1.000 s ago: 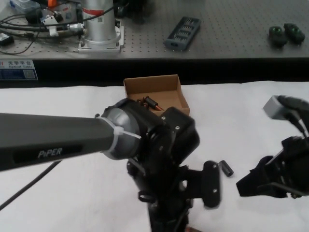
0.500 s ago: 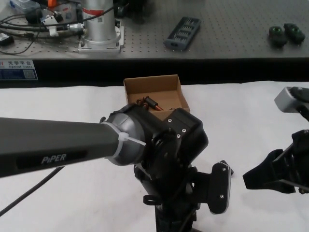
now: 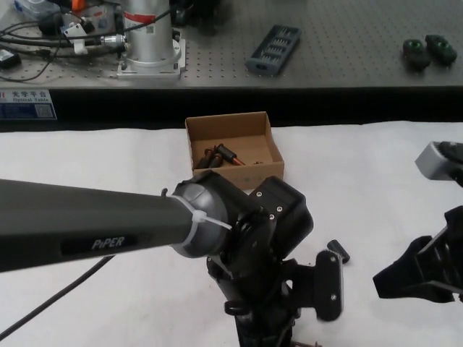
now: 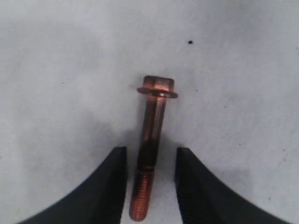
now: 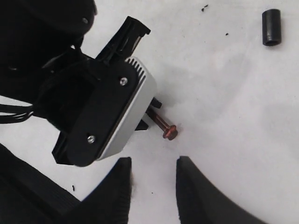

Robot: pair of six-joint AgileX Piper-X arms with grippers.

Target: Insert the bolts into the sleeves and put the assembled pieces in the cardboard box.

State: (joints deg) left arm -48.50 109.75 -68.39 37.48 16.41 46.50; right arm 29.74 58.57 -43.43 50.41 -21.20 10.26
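1. My left gripper (image 4: 151, 150) points down at the worktop (image 3: 87, 166), close to its near edge and about midway along. Its jaws stand apart, one finger on each side of the bolt's threaded end. A sliver of white cover shows between each finger and the shank, so it is not clamped.
2. The bolt (image 4: 156, 116) is copper-coloured and lies flat on the white cover. Its flanged head points away from the fingers.
3. In the right wrist view, the bolt's head sticks out from under the camera (image 5: 119, 109) mounted on the left gripper.
4. My right gripper (image 5: 154, 161) hangs over the worktop toward the near right corner. Its jaws are apart with nothing between them. It is well above the bolt and not touching it.
5. The sleeve (image 5: 272, 27) is black and lies on its side on the cover between the two arms. It is farther from the near edge than the bolt, and nothing touches it.
6. The box (image 3: 228, 129) sits open at the far edge of the white cover, about midway along. Several dark pieces (image 3: 217, 155) with orange ends lie inside, toward its left wall.
7. Past the far edge is a perforated bench (image 3: 347, 65) with a metal post (image 3: 148, 36) and a black rack (image 3: 273, 47).
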